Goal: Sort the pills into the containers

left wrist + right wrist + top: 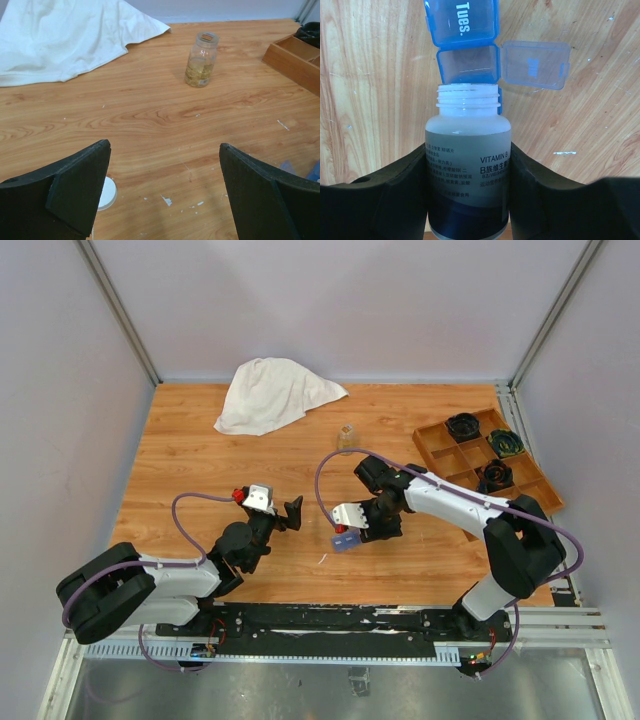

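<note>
My right gripper (pixel 467 150) is shut on an uncapped white Vitamin B bottle (pixel 468 170). It holds the bottle tipped, with its mouth right at the open compartment (pixel 468 64) of the translucent blue pill-organizer strip (pixel 461 20). That compartment's lid (pixel 535 65) is flipped open to the right, and the "Tues." compartment beyond it is closed. No pills show in the open compartment. In the top view the right gripper (pixel 352 530) is over the strip (pixel 346 541) at mid-table. My left gripper (pixel 165 190) is open and empty above bare wood, left of the strip (pixel 293 512).
A white bottle cap (pixel 107 193) lies by my left finger. A clear glass jar (pixel 201 59) with yellowish contents stands further back (pixel 346 437). A crumpled white cloth (pixel 270 392) lies at the back left. A brown wooden divided tray (pixel 440 448) holding dark coiled items sits at the right.
</note>
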Controlling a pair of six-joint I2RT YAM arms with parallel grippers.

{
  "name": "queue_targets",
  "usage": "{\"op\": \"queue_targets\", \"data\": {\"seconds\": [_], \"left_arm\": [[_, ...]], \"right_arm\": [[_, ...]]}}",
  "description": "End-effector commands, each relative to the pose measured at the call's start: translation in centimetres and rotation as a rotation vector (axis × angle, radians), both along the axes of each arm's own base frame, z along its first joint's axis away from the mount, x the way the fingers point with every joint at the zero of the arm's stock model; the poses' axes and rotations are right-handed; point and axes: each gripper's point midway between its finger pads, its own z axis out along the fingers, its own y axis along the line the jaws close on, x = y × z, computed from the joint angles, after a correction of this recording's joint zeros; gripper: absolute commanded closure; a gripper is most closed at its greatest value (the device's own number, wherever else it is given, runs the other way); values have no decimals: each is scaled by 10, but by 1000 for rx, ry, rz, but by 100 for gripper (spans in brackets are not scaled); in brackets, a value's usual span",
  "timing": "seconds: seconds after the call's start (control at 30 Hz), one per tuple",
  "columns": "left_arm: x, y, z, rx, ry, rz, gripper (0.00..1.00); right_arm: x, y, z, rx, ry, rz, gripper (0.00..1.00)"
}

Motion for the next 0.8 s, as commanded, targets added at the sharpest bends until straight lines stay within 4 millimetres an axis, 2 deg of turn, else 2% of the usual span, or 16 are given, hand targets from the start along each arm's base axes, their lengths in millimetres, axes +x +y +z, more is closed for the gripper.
{"op": "queue_targets", "data": {"seconds": [0.0,0.07,0.17,0.27,0.33,0.43,0.53,0.63,0.7,0.73,0.77], "left_arm": [[5,-1,12,-34,-24,14,1],[4,-1,12,-35,-24,13,1],[4,-1,13,-39,-25,14,1],[4,-1,12,-35,-25,13,1],[4,-1,13,-38,-26,12,1],[4,0,12,-40,-26,12,1],[3,0,13,-40,-27,13,1],[4,0,12,-38,-27,13,1],[3,0,13,-43,-29,13,1],[3,1,13,-43,-29,12,1],[3,1,13,-42,-29,13,1]], "right_arm": [[-3,6,8,-2,3,21,99],[-7,8,9,14,11,45,99],[1,8,12,10,-27,21,99],[-5,8,10,10,3,29,99],[4,8,11,6,-40,7,99],[-8,10,13,27,11,53,99],[6,6,12,9,-51,18,99],[-7,8,10,19,13,48,99],[8,6,11,13,-57,8,99],[8,6,13,14,-45,5,99],[0,8,13,25,-2,23,99]]}}
